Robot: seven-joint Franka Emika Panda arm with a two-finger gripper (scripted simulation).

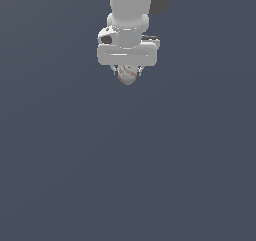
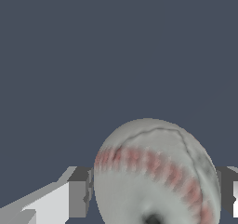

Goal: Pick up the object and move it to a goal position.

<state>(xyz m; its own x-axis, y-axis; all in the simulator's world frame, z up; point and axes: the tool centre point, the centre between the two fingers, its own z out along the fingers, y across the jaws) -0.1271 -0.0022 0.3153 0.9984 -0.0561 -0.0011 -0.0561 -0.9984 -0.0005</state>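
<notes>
The object is a small off-white ball [image 1: 127, 75] with red stitch lines and greyish patches. It sits between the fingers of my gripper [image 1: 127, 73], below the white hand, near the top middle of the exterior view. In the wrist view the ball [image 2: 155, 176] fills the space between the two fingertips [image 2: 79, 197], which press against its sides. My gripper is shut on the ball. No goal marker shows in either view.
A plain dark grey-blue surface [image 1: 128, 175] fills the rest of both views. The white arm [image 1: 129, 5] comes down from the top of the exterior view.
</notes>
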